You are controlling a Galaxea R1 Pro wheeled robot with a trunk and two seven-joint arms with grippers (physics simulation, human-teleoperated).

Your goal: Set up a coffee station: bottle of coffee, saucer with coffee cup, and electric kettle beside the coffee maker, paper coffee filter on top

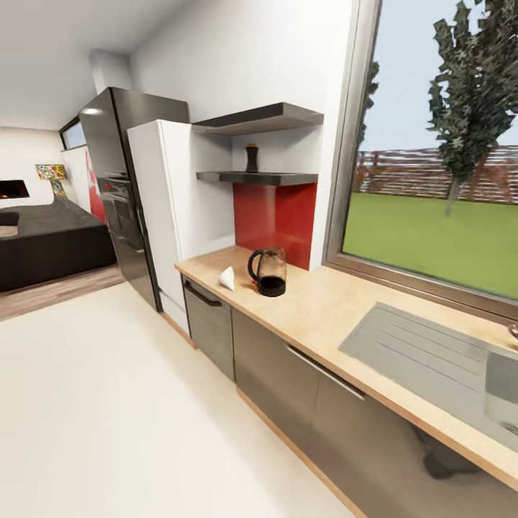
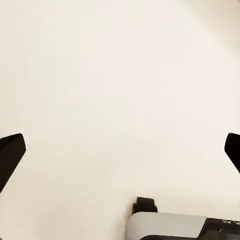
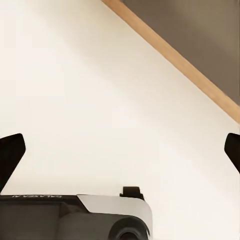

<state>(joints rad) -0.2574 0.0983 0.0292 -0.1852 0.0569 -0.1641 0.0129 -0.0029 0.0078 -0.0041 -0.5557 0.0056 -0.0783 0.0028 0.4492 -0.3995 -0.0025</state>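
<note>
The light beige stone-look kitchen countertop (image 1: pixel 327 306) over glossy grey cabinets (image 1: pixel 277 367) runs from centre toward 4 o'clock in the head view. It carries a clear glass carafe with black handle (image 1: pixel 269 272) and, just beside it at 9 o'clock, a white paper coffee filter cone (image 1: pixel 228 278). A small dark bottle (image 1: pixel 251 157) stands on the grey wall shelf (image 1: pixel 259 177) at 12 o'clock; the left gripper (image 2: pixel 120 150) and right gripper (image 3: pixel 120 150) hang over pale floor (image 1: pixel 108 403), fingers spread apart, empty.

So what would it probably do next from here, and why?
Probably roll closer to the countertop. The bottle of coffee sits on the shelf, the paper filter and a black-handled glass pot on the counter, all some way ahead, and both grippers hang open over bare floor.
</note>
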